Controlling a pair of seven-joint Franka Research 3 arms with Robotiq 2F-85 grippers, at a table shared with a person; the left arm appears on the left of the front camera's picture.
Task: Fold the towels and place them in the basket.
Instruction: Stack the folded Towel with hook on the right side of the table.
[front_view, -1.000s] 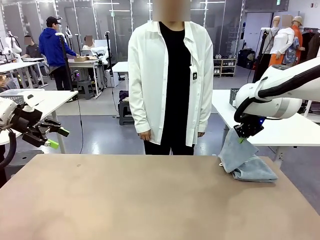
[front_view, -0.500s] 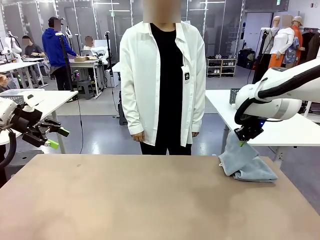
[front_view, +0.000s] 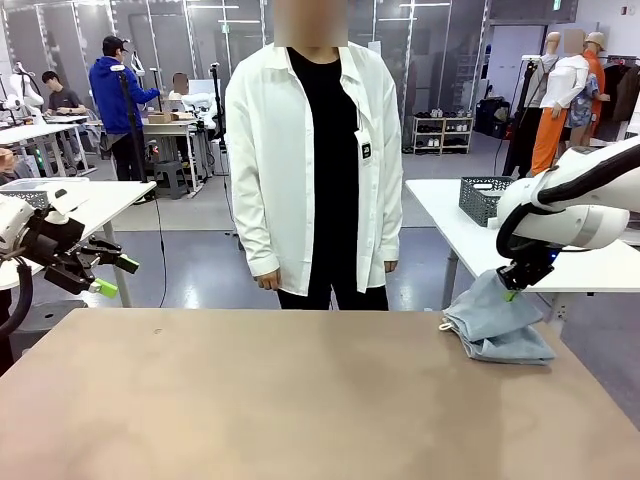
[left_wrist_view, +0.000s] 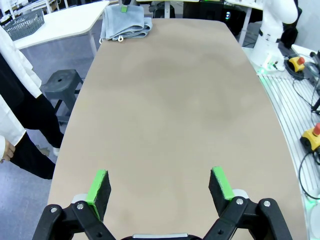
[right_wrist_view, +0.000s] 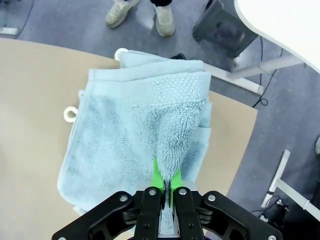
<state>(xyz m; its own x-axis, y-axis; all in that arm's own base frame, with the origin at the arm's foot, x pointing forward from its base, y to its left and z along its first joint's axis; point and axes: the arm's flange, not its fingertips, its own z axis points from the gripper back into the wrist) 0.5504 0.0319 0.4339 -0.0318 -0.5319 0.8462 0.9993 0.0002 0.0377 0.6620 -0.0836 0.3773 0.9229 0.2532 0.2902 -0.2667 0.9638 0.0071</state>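
A pale blue-grey towel (front_view: 497, 324) is seen folded into a loose bundle at the far right corner of the brown table (front_view: 300, 400), close to the table's edge; in the left wrist view the same bundle (left_wrist_view: 124, 22) lies at the far end of the tabletop (left_wrist_view: 175, 110). A pinch of the towel's upper layer (right_wrist_view: 172, 130) is clamped between the pressed-together fingers of the right gripper (right_wrist_view: 167, 186), and the cloth is drawn up into a ridge from the bundle toward the green pads; in the front view the right gripper (front_view: 514, 291) is placed just above the bundle's right side. Two small white corner loops (right_wrist_view: 70, 114) are visible on the towel's edge in the right wrist view. The left gripper (front_view: 108, 275) is held apart from the table at the left side, its fingers (left_wrist_view: 99, 186) spread wide with nothing between them. A dark grey lattice basket (front_view: 484, 199) is set on a white table (front_view: 450, 215) behind, well apart from the towel. A person in a white shirt (front_view: 270, 170) is stood at the far side of the table, arms down
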